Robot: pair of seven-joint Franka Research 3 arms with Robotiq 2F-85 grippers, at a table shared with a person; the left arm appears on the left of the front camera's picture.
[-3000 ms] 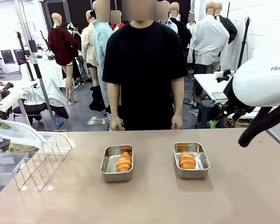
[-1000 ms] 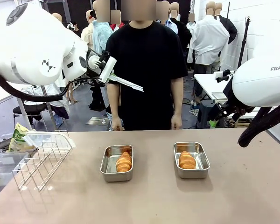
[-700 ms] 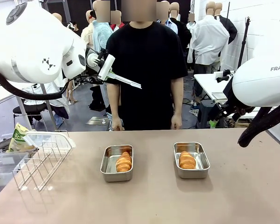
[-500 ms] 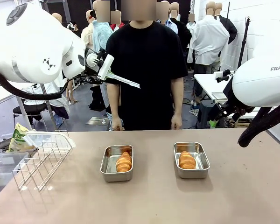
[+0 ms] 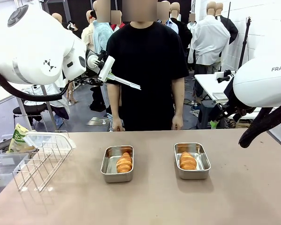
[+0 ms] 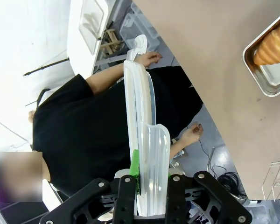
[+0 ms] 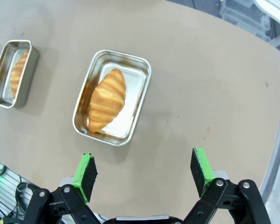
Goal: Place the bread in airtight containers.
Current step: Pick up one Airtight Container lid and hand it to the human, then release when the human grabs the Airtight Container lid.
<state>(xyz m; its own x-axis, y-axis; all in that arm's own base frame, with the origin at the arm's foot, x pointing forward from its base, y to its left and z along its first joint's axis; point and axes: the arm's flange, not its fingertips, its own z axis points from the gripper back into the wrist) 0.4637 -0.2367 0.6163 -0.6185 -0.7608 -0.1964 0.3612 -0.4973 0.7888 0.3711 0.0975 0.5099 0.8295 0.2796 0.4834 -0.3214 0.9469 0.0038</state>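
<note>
Left gripper (image 6: 149, 176), upper left of the front view, is clamped on a clear lid (image 6: 139, 107). Right gripper (image 7: 144, 169) hangs wide open over the table (image 7: 200, 93). Centre frame: one steel container (image 5: 109, 159), its twin (image 5: 203, 159), a bread roll (image 5: 124, 164) in each.

The front camera looks across the table (image 5: 243, 201) at the standing person (image 5: 145, 70), the raised left wrist camera sees that person sideways, and the right wrist camera looks down on both steel tins (image 7: 135, 93) that the front view shows too.
</note>
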